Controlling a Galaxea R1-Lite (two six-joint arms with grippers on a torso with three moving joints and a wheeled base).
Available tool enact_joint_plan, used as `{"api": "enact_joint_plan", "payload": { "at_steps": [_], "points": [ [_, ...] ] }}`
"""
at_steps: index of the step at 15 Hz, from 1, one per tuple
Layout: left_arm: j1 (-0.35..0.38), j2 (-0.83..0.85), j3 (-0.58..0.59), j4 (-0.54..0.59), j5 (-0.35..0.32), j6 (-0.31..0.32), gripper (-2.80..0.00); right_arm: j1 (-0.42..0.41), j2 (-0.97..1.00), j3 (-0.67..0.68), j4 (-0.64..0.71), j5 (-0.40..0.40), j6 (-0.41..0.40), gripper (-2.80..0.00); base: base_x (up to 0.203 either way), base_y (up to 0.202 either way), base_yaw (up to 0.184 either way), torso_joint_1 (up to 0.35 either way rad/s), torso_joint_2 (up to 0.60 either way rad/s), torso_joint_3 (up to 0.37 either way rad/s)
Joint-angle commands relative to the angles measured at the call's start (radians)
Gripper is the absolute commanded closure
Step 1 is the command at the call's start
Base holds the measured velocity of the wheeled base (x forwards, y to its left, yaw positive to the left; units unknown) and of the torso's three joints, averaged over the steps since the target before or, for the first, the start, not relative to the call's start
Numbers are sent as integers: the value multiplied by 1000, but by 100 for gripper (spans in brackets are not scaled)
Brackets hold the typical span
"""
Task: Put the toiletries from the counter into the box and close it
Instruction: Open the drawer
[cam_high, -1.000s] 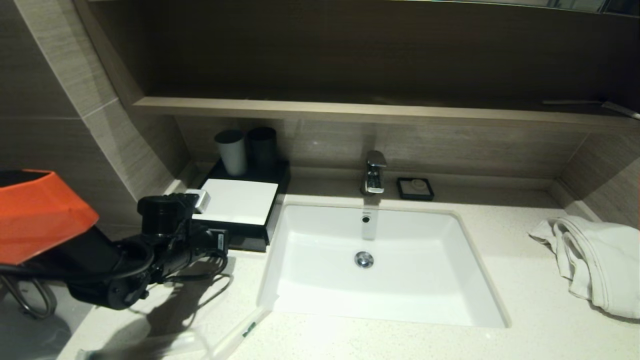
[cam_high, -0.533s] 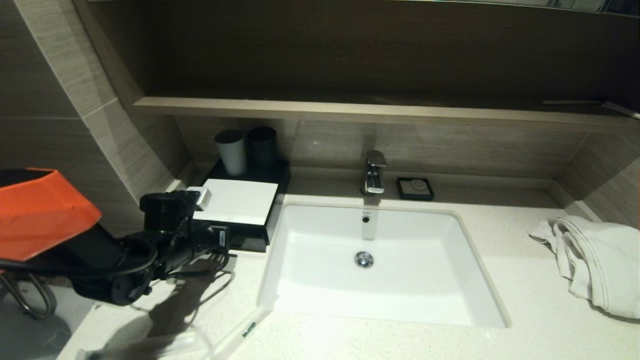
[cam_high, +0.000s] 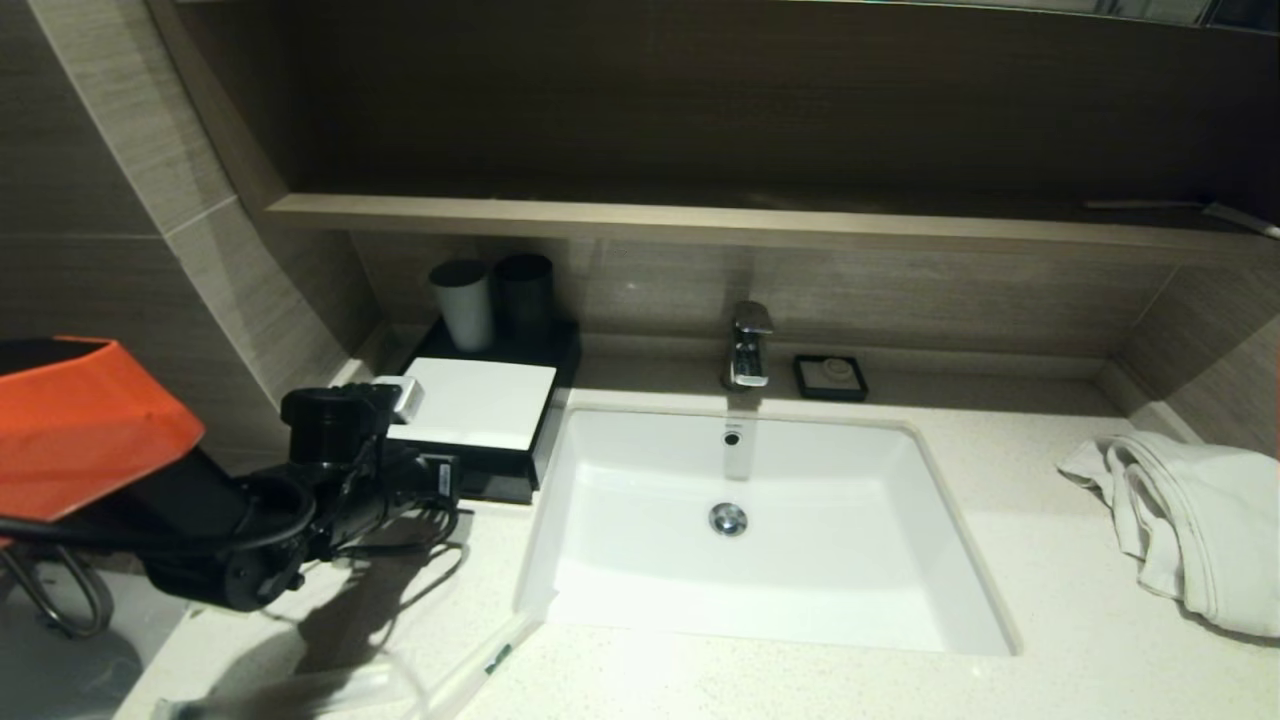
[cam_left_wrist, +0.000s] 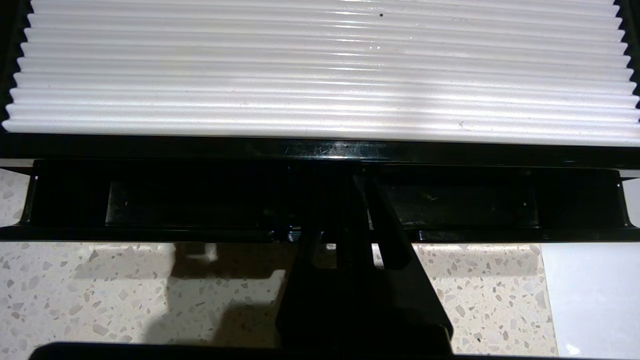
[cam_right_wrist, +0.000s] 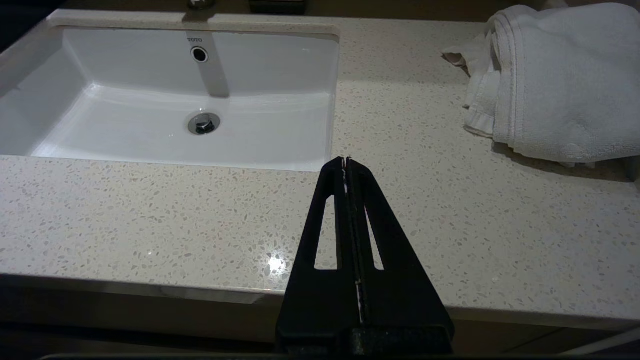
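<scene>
At the bottom left of the head view the toiletries (cam_high: 470, 668) lie on the counter (cam_high: 1050, 600): thin translucent sachets, surely light, limp and slick, best pinched mid-length. Beyond them the left gripper (cam_left_wrist: 345, 220) has its fingers pressed together, tips at the front lip of the open drawer of the box (cam_high: 480, 400), left of centre. The right gripper (cam_right_wrist: 346, 165), fingers together and empty, hangs over the counter's near edge.

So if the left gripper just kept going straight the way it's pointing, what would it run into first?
Most likely the box: the left gripper points at its shallow front drawer, fingers together at the front lip. Whether they already touch it, I cannot tell.
</scene>
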Motion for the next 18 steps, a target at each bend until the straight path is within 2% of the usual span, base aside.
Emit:
{"api": "enact_joint_plan", "payload": {
  "at_steps": [1, 18],
  "points": [
    [0, -3, 3, -5, 0, -1, 0, 0, 0, 0, 0, 0, 1, 0, 0, 0, 0, 0, 0, 0],
    [1, -42, 75, 10, 0, -1, 0, 0, 0, 0, 0, 0, 1, 0, 0, 0, 0, 0, 0, 0]
  ]
}}
